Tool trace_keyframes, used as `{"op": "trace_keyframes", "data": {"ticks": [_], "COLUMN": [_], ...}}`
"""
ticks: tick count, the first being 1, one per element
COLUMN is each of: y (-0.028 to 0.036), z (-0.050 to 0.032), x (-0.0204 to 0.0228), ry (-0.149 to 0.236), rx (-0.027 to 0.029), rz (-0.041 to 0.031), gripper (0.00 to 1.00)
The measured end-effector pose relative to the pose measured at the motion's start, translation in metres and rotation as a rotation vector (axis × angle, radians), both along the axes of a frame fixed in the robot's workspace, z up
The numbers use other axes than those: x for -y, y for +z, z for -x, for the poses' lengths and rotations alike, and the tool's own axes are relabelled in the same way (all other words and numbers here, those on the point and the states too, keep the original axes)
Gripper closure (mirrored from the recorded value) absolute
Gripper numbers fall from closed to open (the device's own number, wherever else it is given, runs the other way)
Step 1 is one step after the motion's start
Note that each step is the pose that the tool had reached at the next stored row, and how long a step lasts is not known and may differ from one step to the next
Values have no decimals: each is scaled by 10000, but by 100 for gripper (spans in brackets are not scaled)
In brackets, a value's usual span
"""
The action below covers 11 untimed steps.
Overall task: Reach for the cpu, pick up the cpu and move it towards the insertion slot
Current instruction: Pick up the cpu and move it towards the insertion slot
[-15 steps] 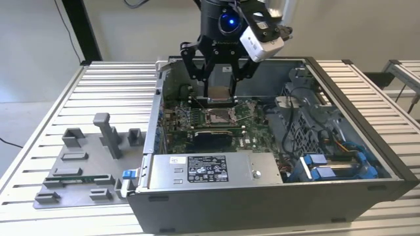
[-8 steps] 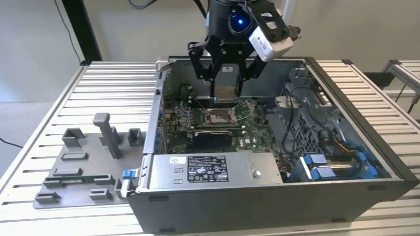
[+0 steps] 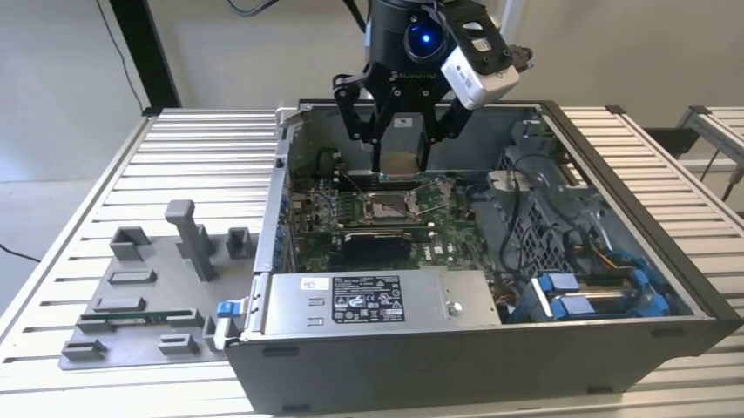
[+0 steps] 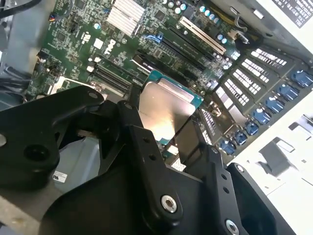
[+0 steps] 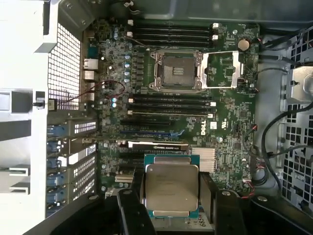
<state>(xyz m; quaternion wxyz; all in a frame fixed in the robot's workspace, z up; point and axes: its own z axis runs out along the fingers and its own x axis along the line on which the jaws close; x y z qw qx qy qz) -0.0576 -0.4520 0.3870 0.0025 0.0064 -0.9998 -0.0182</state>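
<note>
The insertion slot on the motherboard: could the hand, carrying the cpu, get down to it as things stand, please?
Probably yes: the insertion slot lies uncovered, its frame swung aside, and the hand holds the cpu above the board with nothing between them.

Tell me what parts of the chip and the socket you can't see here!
- Chip: in both wrist views the black jaws cover its side edges.
- Chip's underside: faces away in both wrist views.
- Socket: in the exterior view its pins are too small; the gripper hangs just above it.
</note>
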Motion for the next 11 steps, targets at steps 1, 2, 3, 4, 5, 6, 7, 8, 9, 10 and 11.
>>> {"op": "trace_keyframes", "data": {"ticks": [1,2,3,4,5,6,7,8,9,10,11], "y": [0,0,-1,-1,-2,-4,-4,-6,-7,-8,-9], "z": [0,0,0,-1,0,0,0,0,0,0,0], "x": [0,-1,-9,-18,-31,-47,-64,-79,-95,-109,-123], "ry": [0,1,1,0,-3,-7,-12,-15,-19,-22,-25], "rx": [0,0,0,0,1,2,1,2,2,2,2], "rz": [-1,-1,0,0,0,0,0,-1,0,-1,0], "gripper": [100,100,100,100,100,100,100,100,100,100,100]}}
